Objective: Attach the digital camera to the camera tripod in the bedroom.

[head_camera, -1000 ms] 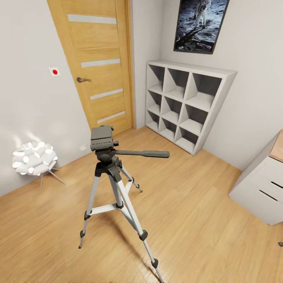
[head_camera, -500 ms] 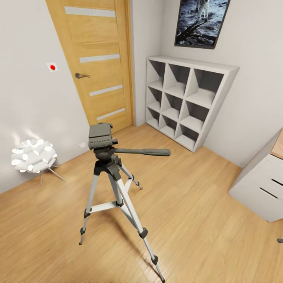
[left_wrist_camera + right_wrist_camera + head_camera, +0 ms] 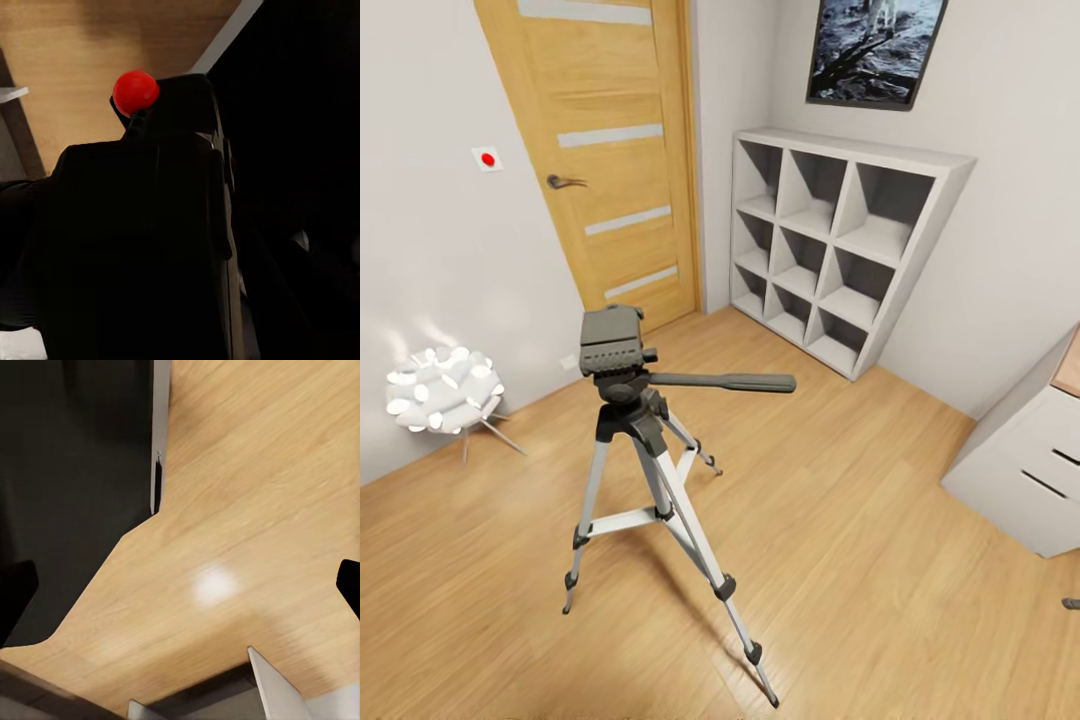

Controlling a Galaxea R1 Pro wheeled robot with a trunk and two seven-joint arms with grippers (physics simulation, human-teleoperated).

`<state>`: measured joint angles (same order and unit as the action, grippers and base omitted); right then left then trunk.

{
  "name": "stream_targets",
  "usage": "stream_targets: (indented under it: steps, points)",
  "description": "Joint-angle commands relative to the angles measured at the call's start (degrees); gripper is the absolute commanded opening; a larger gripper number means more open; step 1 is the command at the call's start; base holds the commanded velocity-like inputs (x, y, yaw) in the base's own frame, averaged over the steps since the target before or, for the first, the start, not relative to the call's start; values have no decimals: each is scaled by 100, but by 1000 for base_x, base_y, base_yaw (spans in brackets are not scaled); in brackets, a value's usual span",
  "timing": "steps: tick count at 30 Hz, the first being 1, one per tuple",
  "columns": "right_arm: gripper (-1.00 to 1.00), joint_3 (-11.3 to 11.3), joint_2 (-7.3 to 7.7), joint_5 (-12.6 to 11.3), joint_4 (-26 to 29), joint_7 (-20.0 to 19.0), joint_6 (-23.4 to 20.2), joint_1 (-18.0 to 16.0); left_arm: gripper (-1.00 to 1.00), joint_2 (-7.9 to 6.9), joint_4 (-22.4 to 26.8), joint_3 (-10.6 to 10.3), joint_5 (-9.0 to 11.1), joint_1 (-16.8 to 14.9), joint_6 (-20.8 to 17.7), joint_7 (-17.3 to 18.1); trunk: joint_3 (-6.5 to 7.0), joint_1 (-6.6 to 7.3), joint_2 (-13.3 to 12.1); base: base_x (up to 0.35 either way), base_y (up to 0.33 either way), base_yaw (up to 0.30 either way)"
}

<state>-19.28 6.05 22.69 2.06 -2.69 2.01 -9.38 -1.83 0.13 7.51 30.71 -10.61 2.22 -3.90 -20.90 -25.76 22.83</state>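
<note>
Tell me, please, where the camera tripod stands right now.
In the head view, the camera tripod stands left of centre on the wood floor, before the door.

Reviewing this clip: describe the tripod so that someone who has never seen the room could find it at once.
Start at the wooden door with its pale horizontal strips, then come forward onto the light wood floor. The camera tripod stands there alone, between the glowing white lamp and the white cube shelf. Nothing else has silver legs, black joints and a long black handle sticking out sideways.
</note>
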Motion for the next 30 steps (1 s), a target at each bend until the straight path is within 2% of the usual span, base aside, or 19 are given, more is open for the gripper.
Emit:
stream_targets:
  steps: [1, 3, 9, 30]
  points:
    - [100, -49, 2, 43, -3, -21, 18, -3, -100, 17, 0, 43, -43, -3, 15, -59, -18, -2, 9, 0, 0, 0]
    - [100, -49, 2, 43, -3, -21, 18, -3, -100, 63, 2, 42, -63, -3, 15, -191, -36, -2, 9, 0, 0, 0]
    - [100, -49, 2, 43, -3, -21, 18, -3, -100, 130, 4, 36, -82, -3, 15, -302, -93, -2, 9, 0, 0, 0]
    - [100, -49, 3, 43, -3, -21, 18, -3, -100, 139, 4, 32, -83, -3, 15, -336, -289, -2, 9, 0, 0, 0]
